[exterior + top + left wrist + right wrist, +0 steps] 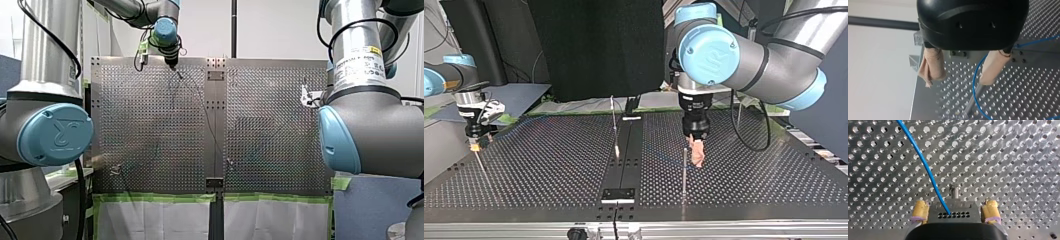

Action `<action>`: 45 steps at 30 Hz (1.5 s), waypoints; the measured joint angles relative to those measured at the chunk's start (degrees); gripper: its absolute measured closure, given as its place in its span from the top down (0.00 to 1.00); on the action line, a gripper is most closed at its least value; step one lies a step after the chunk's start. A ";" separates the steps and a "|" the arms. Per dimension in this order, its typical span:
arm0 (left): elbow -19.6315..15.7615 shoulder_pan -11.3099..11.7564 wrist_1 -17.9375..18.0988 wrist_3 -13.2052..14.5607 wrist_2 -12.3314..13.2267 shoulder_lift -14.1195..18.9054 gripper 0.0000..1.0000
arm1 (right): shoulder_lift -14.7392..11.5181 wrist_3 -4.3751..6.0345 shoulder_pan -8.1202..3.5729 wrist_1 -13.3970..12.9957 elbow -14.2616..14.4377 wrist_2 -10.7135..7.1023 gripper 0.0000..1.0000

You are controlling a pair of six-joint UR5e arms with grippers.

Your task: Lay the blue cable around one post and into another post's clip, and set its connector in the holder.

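A thin blue cable (974, 82) bends around a metal post (972, 100) that stands just below one beige fingertip of my left gripper (961, 75), which is open. In the top view that gripper (697, 154) hangs beside the same post (684, 170). My right gripper (955, 213) is open, its yellow-padded fingers (920, 211) on either side of a grey block (954, 210) pierced with small holes. The cable (925, 167) runs across the plate and ends at that block. In the top view my right gripper (474, 142) is low at the plate's left edge.
The perforated metal table (749, 185) has a dark centre strip (626, 150) with a bracket (618, 194) at its near end. A slim post (614, 127) rises beside the strip. Another short pin (955, 191) stands just ahead of the grey block.
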 joint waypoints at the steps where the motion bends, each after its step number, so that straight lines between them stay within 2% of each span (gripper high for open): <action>1: 0.01 0.00 -0.01 -0.05 -0.55 0.01 1.00 | -0.01 0.00 0.00 0.00 0.01 0.00 0.99; 5: -0.01 0.01 0.03 -0.06 -1.44 0.00 1.00 | -0.03 0.00 0.00 0.01 0.01 0.00 0.99; 13: -0.02 0.01 0.01 -0.07 -1.66 -0.01 1.00 | -0.07 0.00 0.02 0.05 0.00 0.01 0.99; 22: -0.02 0.01 0.01 0.02 -0.60 -0.01 1.00 | -0.08 0.00 0.04 0.04 -0.01 0.00 0.99; 35: -0.06 -0.06 0.05 -0.37 -0.46 -0.01 1.00 | -0.09 0.01 0.04 0.05 0.00 -0.02 0.99; 45: -3.12 -1.25 3.93 -2.24 0.79 0.05 1.00 | -0.17 0.00 -0.03 0.29 0.01 0.01 0.99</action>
